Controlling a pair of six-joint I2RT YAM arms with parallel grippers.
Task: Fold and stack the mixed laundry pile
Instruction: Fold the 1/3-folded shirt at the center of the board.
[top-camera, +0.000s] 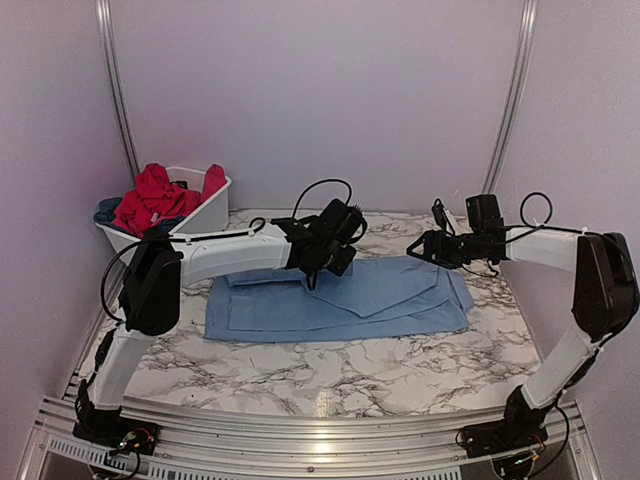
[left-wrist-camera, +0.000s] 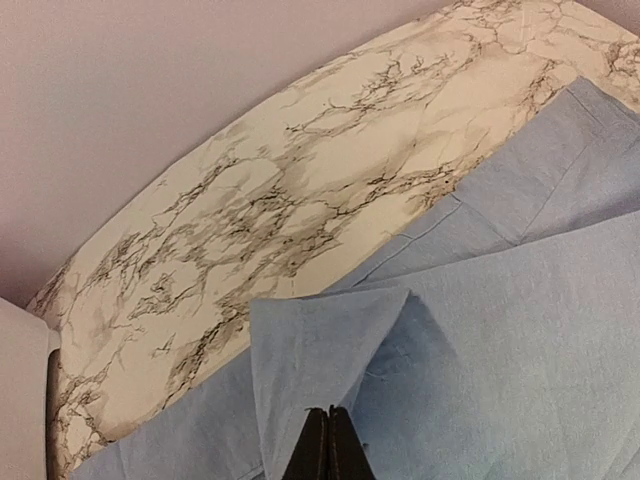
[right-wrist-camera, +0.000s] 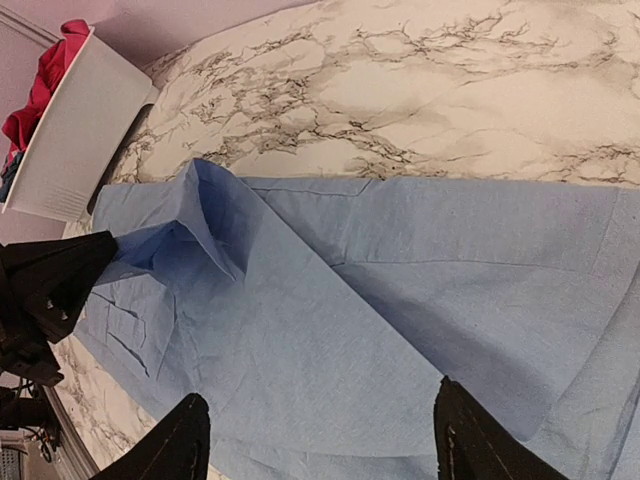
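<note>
A large light blue shirt (top-camera: 350, 300) lies spread on the marble table, partly folded. My left gripper (top-camera: 312, 278) is at its back-left part, shut on a raised fold of the shirt (left-wrist-camera: 500, 330); in the left wrist view the gripper (left-wrist-camera: 329, 410) has its jaws pressed together at the fold's edge. My right gripper (top-camera: 415, 248) hovers over the shirt's right end, open, with only flat cloth (right-wrist-camera: 400, 280) below the gripper (right-wrist-camera: 320, 392). Bright red garments (top-camera: 155, 195) and a bit of dark blue cloth (top-camera: 105, 210) are heaped in the basket.
The white plastic basket (top-camera: 205, 215) stands at the back left corner, also seen in the right wrist view as the basket (right-wrist-camera: 70, 130). Pale walls close the back and sides. Bare marble table (top-camera: 350, 375) lies in front of the shirt.
</note>
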